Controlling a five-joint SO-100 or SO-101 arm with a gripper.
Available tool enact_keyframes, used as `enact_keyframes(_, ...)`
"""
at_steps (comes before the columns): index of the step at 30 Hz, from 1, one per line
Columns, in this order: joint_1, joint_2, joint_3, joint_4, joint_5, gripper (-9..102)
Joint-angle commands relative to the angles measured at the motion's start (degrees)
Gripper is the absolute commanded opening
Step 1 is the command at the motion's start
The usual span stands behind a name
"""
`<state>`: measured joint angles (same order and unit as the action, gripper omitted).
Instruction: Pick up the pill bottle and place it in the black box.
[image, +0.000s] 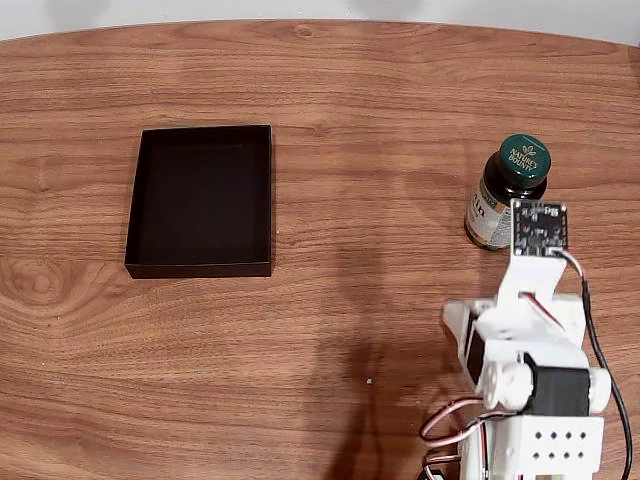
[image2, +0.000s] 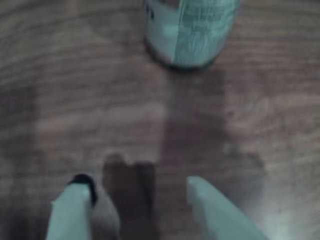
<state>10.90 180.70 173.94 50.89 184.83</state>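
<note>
Wood-grain tabletop (image: 360, 90) runs under everything I can inspect here, bare between the two items that matter. The pill bottle (image: 505, 195) stands upright on that wood at the right of the fixed view, green cap up, label facing my arm; in the wrist view its lower body (image2: 192, 32) sits at the top edge, ahead of me and a little right of centre. My gripper (image2: 140, 192) rides low over the table with its two fingertips spread apart and nothing between them but wood and shadow. I touch nothing. The wrist view is blurred, so I report no finer detail of the fingertips.

The black box (image: 200, 200) lies flat and empty at the left of the fixed view, well apart from the bottle, open side up to receive a drop from above.

Assessment: I am on the approach, fingers still opening so the bottle body can pass between them. The bottle is not yet inside my span. I judge the next move to be a forward reach with a slight correction to the right. Risk: a fingertip striking the bottle off-centre could topple it.
</note>
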Motion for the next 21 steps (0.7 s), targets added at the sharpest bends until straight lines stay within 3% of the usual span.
enact_keyframes(1, 2.1, -6.3, -0.4, -18.6, -2.6, 30)
enact_keyframes(5, 3.2, -10.8, -0.4, -31.4, -4.5, 35)
enact_keyframes(13, 4.7, -22.2, -0.9, -48.0, -7.9, 38)
enact_keyframes(21, 7.6, -34.5, -3.9, -58.6, -8.8, 43)
